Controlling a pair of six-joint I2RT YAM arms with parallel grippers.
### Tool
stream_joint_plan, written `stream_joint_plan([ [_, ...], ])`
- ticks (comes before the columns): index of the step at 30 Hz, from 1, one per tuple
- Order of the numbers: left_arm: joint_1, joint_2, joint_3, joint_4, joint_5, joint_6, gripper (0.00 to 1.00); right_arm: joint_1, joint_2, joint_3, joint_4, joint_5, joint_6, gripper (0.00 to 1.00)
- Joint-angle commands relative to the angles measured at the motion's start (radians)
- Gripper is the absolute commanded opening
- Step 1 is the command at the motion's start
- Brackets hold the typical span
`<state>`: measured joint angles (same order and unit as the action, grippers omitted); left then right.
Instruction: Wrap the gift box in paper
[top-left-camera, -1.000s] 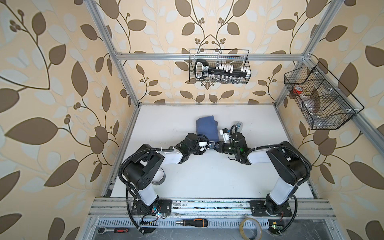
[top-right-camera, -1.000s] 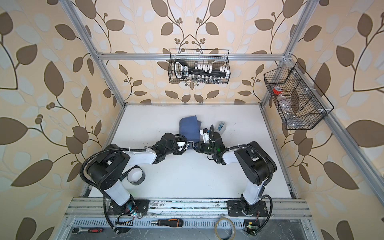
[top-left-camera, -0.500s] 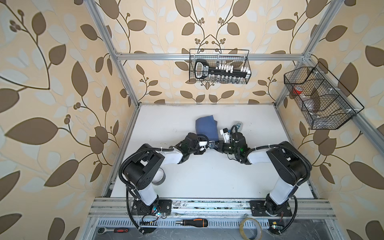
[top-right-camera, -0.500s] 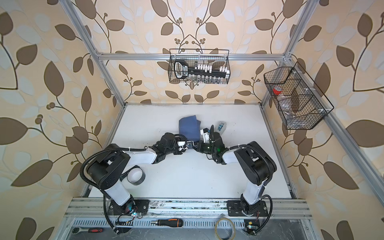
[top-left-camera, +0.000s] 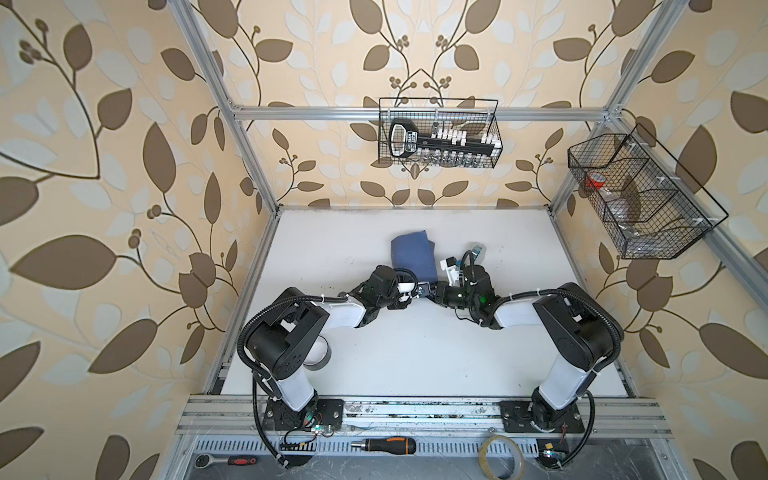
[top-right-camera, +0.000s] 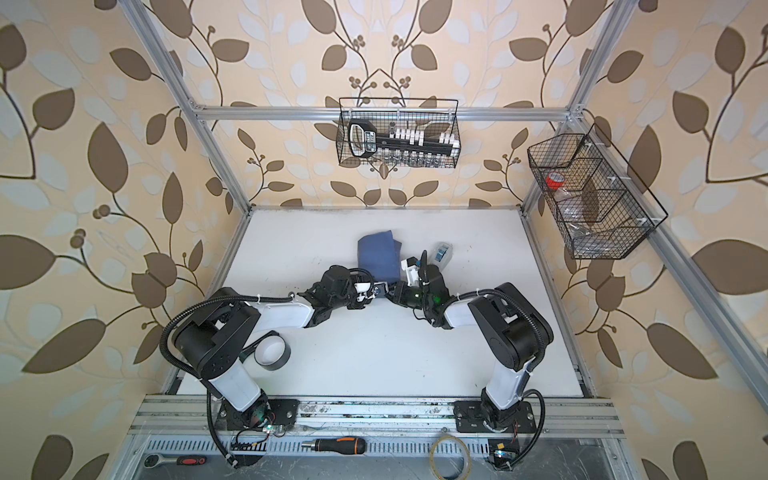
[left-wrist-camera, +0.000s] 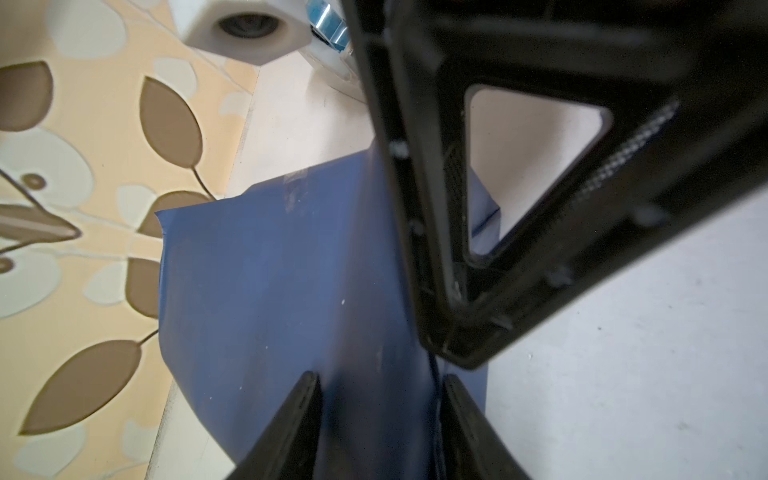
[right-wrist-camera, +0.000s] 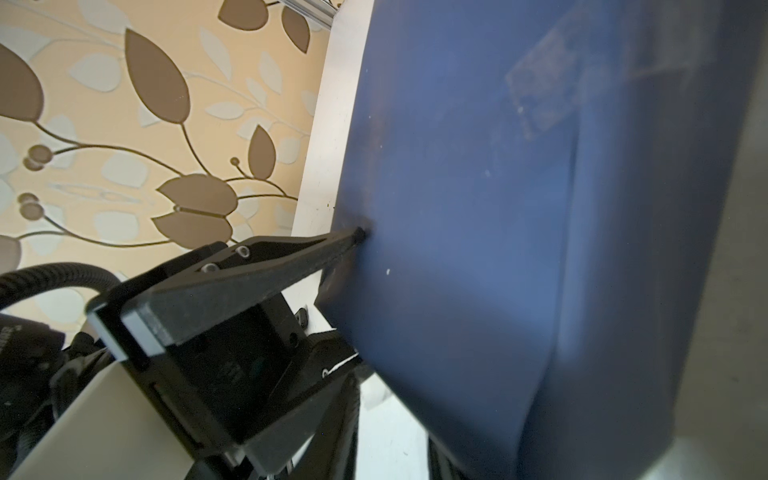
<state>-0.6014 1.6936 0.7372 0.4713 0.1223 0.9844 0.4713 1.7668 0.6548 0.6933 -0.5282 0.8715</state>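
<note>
Nothing is seen to have shifted since a second ago. The paper (top-left-camera: 413, 257), dusky blue, creased and taped at one seam, is wrapped round the hidden gift box, toward the back of the counter (top-left-camera: 415, 357). The left gripper (left-wrist-camera: 380, 399) has its jaws clamped on the parcel's near end; the state of the right gripper (top-left-camera: 437, 289) cannot be told. End-flap folding is judged in hand; next, the flap must be pressed flat and fastened.

Left gripper (right-wrist-camera: 351, 297) grips the dusky-blue paper (right-wrist-camera: 478, 249) at its edge: one of its fingers (right-wrist-camera: 291, 255) tip-on against the face, the other tucked underneath. Tape patch (right-wrist-camera: 544, 95) sits farther along, past the fingertip. Worktop (right-wrist-camera: 328, 145) strip and leaf wallpaper (right-wrist-camera: 124, 124) behind the fingers.
</note>
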Motion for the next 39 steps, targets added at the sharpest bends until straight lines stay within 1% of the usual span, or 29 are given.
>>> stream_joint_plan([
  [1, 0.011, 0.048, -0.02, -0.189, -0.028, 0.034, 0.46, -0.007, -0.009, 0.007, -0.03, 0.066, 0.004, 0.31],
  [9, 0.012, 0.05, -0.019, -0.19, -0.029, 0.032, 0.45, -0.008, -0.023, 0.0, -0.049, 0.074, -0.003, 0.36],
  [17, 0.012, 0.049, -0.018, -0.188, -0.031, 0.034, 0.45, -0.013, -0.036, -0.012, -0.057, 0.073, -0.009, 0.39],
  [30, 0.012, 0.05, -0.015, -0.191, -0.031, 0.028, 0.45, -0.04, -0.079, -0.056, -0.074, 0.057, -0.028, 0.4],
  [35, 0.011, 0.048, -0.016, -0.191, -0.032, 0.025, 0.45, -0.063, -0.147, -0.109, -0.1, 0.037, -0.065, 0.39],
  [39, 0.011, 0.05, -0.014, -0.191, -0.032, 0.026, 0.45, -0.031, -0.233, -0.139, -0.192, 0.084, -0.166, 0.34],
])
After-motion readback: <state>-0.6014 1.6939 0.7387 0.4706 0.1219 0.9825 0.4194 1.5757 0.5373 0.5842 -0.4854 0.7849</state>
